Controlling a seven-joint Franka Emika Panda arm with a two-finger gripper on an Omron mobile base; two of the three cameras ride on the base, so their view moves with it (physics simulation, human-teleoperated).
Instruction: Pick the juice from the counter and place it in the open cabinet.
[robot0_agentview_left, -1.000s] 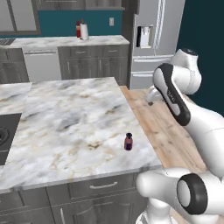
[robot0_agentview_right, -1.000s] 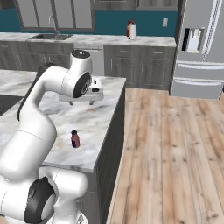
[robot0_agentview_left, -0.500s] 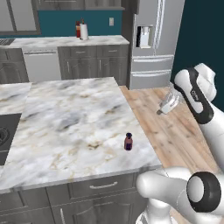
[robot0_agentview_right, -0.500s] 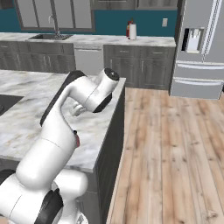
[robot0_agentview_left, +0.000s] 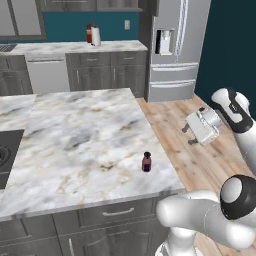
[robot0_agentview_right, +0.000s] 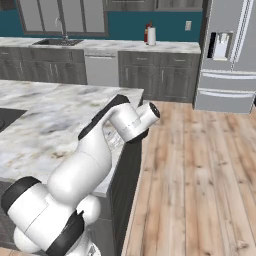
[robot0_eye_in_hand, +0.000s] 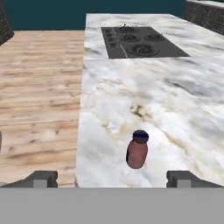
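Left base view: juice bottle (robot0_agentview_left: 146, 162) upright near marble tabletop (robot0_agentview_left: 75, 145) edge, well apart from fingers (robot0_agentview_left: 188, 134) hanging over wood floor (robot0_agentview_left: 175, 117).

Hand view: fingers (robot0_eye_in_hand: 113, 179) spread wide, empty; juice (robot0_eye_in_hand: 137, 149) standing between and just beyond them, cooktop (robot0_eye_in_hand: 140, 42) farther off.

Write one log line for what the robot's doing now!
phase: approach | gripper: open, off counter edge, facing juice | juice: upright on counter, not held

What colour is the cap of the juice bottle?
Dark, near black-blue, above a reddish body; the hand view shows the juice best.
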